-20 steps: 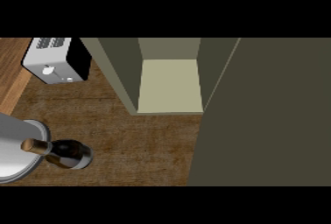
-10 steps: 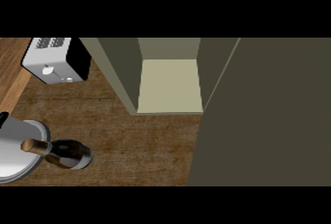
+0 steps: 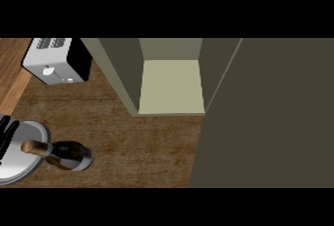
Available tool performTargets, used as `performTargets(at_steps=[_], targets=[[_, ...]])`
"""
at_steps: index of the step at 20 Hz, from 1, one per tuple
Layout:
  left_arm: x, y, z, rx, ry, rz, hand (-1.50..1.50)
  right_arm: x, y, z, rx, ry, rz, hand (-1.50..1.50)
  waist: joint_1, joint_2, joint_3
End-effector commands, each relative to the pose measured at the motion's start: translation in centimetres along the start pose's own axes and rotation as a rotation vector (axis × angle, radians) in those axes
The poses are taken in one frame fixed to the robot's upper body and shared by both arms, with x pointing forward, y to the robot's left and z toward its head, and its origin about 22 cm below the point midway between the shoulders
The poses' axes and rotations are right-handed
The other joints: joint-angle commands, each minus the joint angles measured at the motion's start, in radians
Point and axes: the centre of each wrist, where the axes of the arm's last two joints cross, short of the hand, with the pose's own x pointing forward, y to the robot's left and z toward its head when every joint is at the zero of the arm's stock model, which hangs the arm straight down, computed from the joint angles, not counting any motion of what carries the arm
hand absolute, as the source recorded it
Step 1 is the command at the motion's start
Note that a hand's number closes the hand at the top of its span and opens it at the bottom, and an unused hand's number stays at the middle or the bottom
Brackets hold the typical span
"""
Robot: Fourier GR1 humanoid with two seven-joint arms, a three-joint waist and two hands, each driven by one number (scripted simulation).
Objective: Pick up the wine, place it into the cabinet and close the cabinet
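A dark wine bottle [image 3: 64, 154] with a tan cork stands upright on the counter at the lower left, its top overlapping a round grey plate [image 3: 24, 162]. My left hand [image 3: 8, 131] shows only as black fingers at the left edge, over the plate and just left of the bottle, apart from it. The olive cabinet [image 3: 171, 86] stands open at the middle, its pale shelf bare. Its open door [image 3: 271, 114] fills the right side of the view. My right hand does not show.
A silver and black toaster [image 3: 57, 60] sits at the upper left, beside the cabinet's left wall. The wooden counter [image 3: 137, 150] stretches between the bottle and the cabinet door.
Black fingers of my left hand have come into view at the left edge, over the plate. The bottle, plate and cabinet have not moved.
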Motion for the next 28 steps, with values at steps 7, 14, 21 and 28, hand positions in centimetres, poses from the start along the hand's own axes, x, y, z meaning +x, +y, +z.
performTargets(at_steps=[7, 14, 21, 28], targets=[[-5.0, 2.1, 1.8, 0.02, 0.053, -0.023, -1.5, 2.1, 0.3, 2.2, -0.045, -0.112, 0.02, -1.5, 0.006, 0.001, 0.001], [-9.5, 1.9, 1.6, 0.021, 0.089, 0.01, -1.5, 3.3, -0.2, 3.3, -0.034, -0.095, 0.011, -1.5, -0.004, 0.001, 0.0], [-12.0, 3.0, 1.9, 0.055, 0.091, -0.033, -1.5, 3.8, -0.6, 3.3, -0.016, -0.099, 0.036, -1.5, -0.002, 0.002, 0.0], [-14.2, 4.6, 1.6, 0.066, 0.099, -0.028, -1.5, 3.8, -0.5, 4.2, -0.023, -0.072, 0.06, -1.5, -0.01, 0.0, 0.0]])
